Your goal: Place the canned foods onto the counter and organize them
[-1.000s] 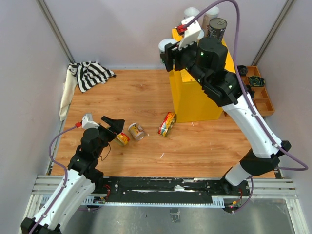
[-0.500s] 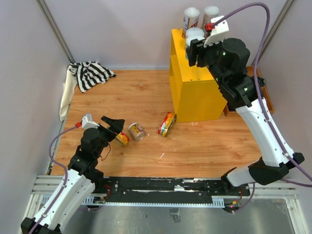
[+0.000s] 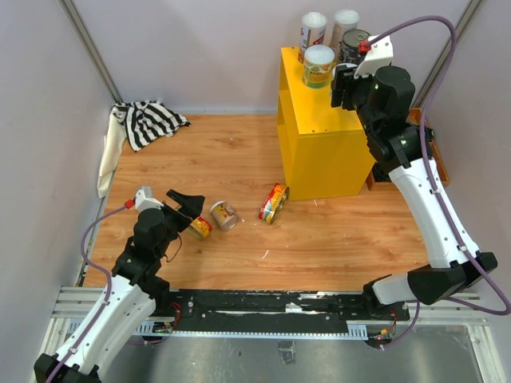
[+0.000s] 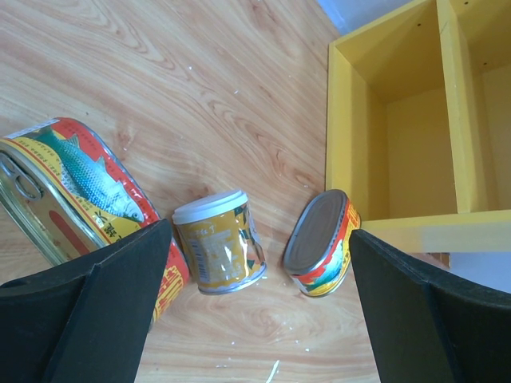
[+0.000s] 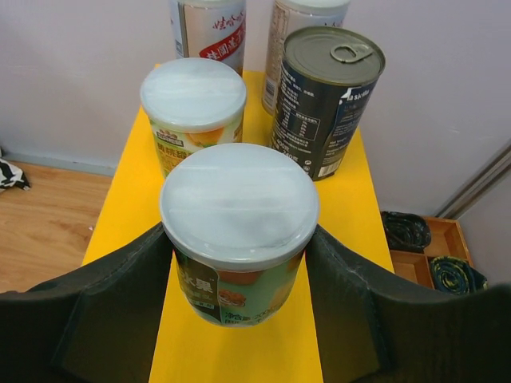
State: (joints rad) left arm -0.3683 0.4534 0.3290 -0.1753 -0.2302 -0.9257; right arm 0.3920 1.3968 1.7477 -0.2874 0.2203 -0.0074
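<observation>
Overhead and from both wrists, we view a sorting job partly done. Right gripper [image 5: 238, 239] is closed on a white-lidded can [image 5: 234, 199], with its fingers pressed to the can's two sides. It holds the can upright over the near half of the counter [image 5: 345, 231] top. We cannot tell whether the base touches the yellow surface. We judge the upright hold deliberate, since it lets the can go down on its base without tipping.

Four cans already stand on the top. Two tall cans [image 5: 209, 28] [image 5: 307, 20] are at the far edge, with a dark can [image 5: 327, 96] before the right one and a second lidded can [image 5: 193, 100] before the left one. The held can sits just to the right of that second one, so we read a row forming toward the right edge, with bare top left at the near edge.

Left gripper [image 3: 188, 206] hangs low over the bench toward its near-left corner, jaws wide and holding nothing. Its wrist view frames three cans lying on their sides: a fish can [image 4: 68, 187] nearest, a small can [image 4: 217, 249] just beside it, and a flat can [image 4: 321, 254] close to the counter's base. We take the wide spread as readiness to straddle a can lying on its side.

One risk, in our judgement, is that releasing too close to the neighbour could nudge it.
</observation>
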